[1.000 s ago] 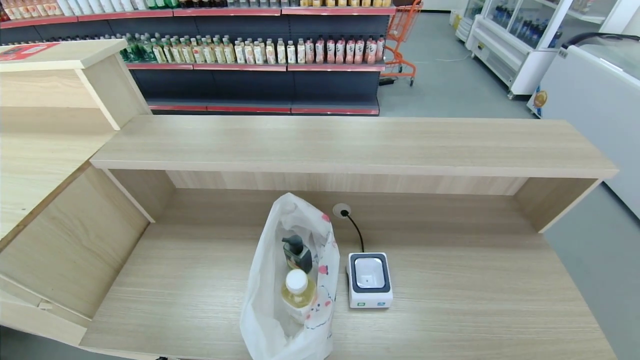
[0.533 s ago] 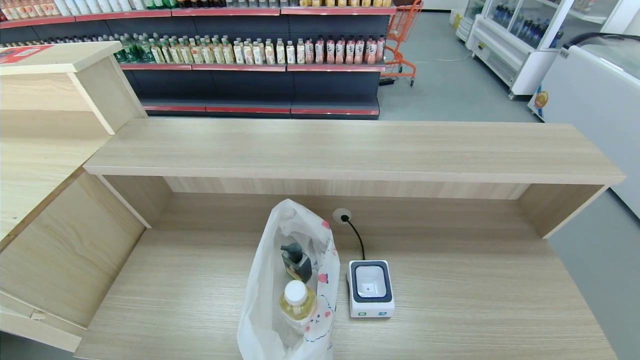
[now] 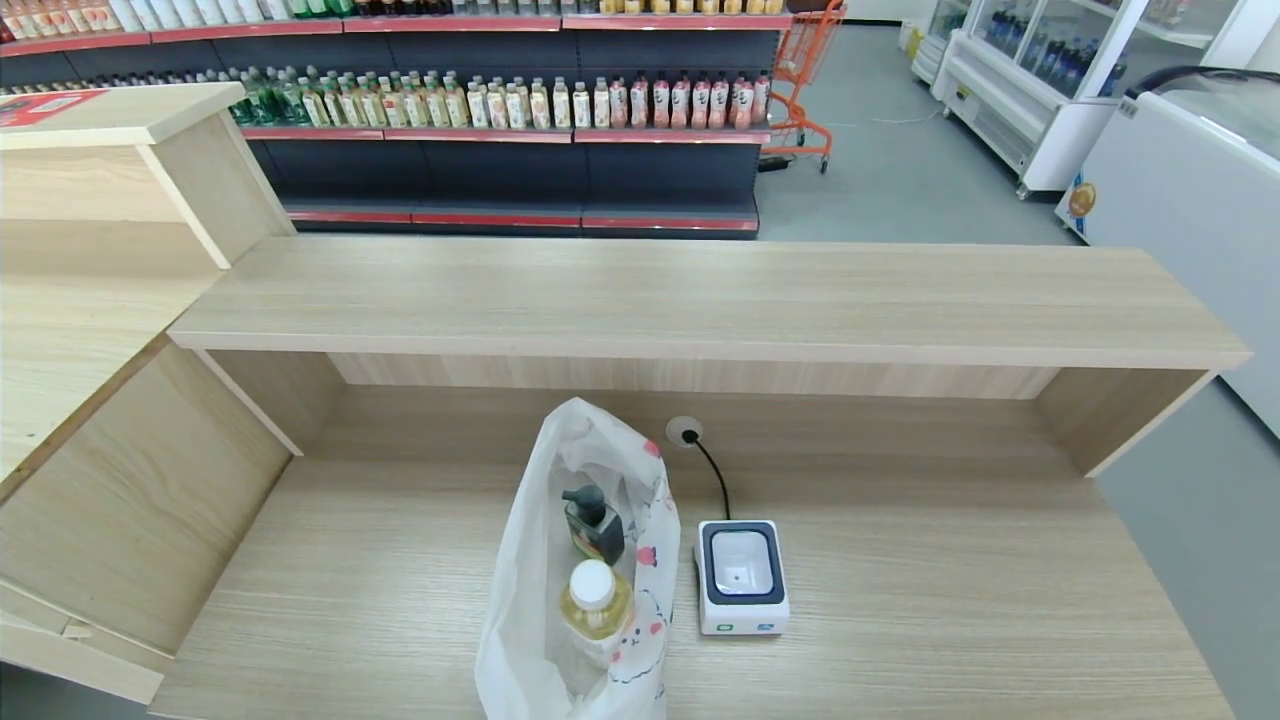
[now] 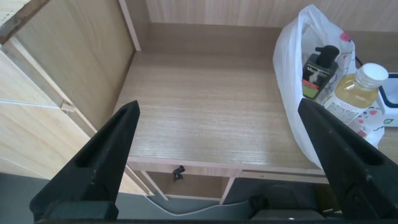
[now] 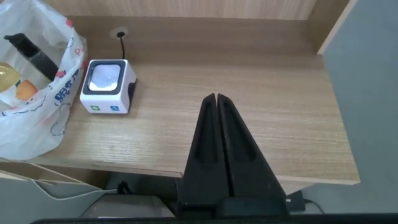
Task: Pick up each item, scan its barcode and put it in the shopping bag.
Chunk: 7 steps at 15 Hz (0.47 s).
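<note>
Head view: shopping bag [image 3: 525, 600] at the surface's [image 3: 950, 600] front edge holds pump bottle [image 3: 597, 525] and yellow bottle [image 3: 597, 605]; scanner [image 3: 740, 577] just beside. Left wrist view: left gripper [image 4: 219, 111], fingers spread, empty. Right wrist view: right gripper [image 5: 216, 98], fingers closed, empty. Bagging seems complete; next calls for finding another item.

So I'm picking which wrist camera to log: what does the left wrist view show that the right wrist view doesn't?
Left wrist view, not the right: the open left gripper, the yellow bottle's white cap and the counter's left wall. Right wrist view, not the left: the shut right gripper, the scanner's whole window and whole cable. Both: the bag, the pump bottle in it and the counter top.
</note>
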### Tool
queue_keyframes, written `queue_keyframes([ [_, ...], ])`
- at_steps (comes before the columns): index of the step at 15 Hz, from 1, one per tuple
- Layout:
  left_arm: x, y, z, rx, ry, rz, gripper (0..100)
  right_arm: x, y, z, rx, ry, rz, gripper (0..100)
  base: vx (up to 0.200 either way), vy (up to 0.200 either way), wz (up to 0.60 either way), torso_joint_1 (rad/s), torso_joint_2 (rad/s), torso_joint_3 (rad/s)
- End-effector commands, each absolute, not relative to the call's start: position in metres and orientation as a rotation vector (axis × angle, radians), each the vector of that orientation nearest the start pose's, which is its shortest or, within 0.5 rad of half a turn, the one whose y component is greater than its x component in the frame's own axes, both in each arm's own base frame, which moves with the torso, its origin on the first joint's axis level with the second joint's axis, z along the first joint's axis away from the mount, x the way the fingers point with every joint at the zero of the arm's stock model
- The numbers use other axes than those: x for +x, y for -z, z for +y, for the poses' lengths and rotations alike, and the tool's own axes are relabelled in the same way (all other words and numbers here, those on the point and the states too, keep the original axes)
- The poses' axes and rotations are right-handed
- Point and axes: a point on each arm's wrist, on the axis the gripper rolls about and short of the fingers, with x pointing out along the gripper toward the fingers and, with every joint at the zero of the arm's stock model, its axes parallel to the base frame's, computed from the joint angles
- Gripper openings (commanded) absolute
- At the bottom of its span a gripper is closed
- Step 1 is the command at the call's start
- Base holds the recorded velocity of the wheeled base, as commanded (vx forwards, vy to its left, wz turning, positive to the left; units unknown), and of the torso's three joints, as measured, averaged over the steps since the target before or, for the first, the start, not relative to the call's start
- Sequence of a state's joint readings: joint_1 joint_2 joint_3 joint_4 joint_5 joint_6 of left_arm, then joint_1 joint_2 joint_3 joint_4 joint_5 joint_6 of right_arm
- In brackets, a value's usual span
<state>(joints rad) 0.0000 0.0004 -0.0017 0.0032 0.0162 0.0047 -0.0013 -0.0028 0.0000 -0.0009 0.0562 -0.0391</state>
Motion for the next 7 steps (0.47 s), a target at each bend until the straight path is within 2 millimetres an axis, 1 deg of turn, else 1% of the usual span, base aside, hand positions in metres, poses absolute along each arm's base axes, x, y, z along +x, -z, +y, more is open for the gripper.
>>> queue_keyframes([
  [1,-0.0229,-0.0756,0.0004,0.005,-0.017,0.002,100,-0.0228,-0.0755,0.0013,-0.040,-0.055,-0.001,0,0.000,0.000,0.00,0.000,0.00,0.000],
  [7,-0.0229,-0.0756,0.0004,0.005,-0.017,0.002,100,-0.0228,-0.0755,0.0013,-0.038,-0.054,-0.001,0,0.000,0.000,0.00,0.000,0.00,0.000],
])
